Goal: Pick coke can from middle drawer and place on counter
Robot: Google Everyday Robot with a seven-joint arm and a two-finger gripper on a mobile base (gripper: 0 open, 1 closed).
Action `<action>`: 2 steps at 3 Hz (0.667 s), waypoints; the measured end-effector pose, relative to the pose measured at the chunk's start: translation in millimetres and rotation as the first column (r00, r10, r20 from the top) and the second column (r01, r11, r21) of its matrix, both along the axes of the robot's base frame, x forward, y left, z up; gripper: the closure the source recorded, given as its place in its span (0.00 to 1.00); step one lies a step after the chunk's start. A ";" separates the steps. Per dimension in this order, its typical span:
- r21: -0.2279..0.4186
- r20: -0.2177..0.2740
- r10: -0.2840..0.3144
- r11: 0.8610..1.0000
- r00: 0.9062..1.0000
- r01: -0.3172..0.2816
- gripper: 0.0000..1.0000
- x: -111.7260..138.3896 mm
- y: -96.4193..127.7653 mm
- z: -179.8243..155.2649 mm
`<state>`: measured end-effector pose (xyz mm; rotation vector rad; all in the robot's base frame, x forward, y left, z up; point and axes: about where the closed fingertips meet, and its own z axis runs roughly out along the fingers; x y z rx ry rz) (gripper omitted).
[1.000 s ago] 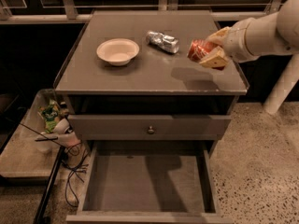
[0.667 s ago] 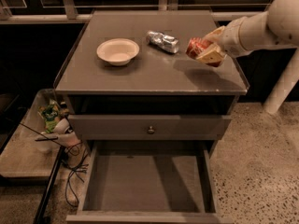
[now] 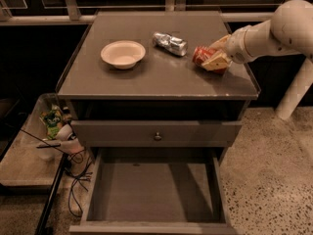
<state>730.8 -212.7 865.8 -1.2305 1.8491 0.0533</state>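
From my seat I see the counter (image 3: 161,80) as a flat grey square top, dull under dim light, with pale worn edges along its front. The arm (image 3: 274,31) comes in from the right, white and rounded, and its pincer (image 3: 212,60) sits over the counter's right side, near the right edge. The pincer is letting go of the coke can (image 3: 200,54), its pale fingers loosely around the can's right part. The can is tilted, with one end pointing left toward the middle of the counter; it sits very low over the surface, and I cannot tell whether it touches the top.

Just left of it, a little further back, a silver can (image 3: 169,43) lies on its side. A cream bowl (image 3: 123,54) stands upright on the left half, well apart from both cans.

Below the top, a grey drawer front (image 3: 122,133) with a small round knob (image 3: 157,136) is closed. Under that the middle drawer (image 3: 151,195) is pulled out toward me, showing a bare grey base and low side walls.

The floor (image 3: 274,170) is speckled stone. A low shelf (image 3: 22,163) to the left holds a few small packets and bottles, with dark cables (image 3: 78,180) hanging beside it. A white post (image 3: 293,94) leans at the right, and pale rails (image 3: 44,19) run across the dark back of the room.
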 end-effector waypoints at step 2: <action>0.000 0.000 0.000 1.000 1.000 0.000 0.36 0.0 0.0 0.0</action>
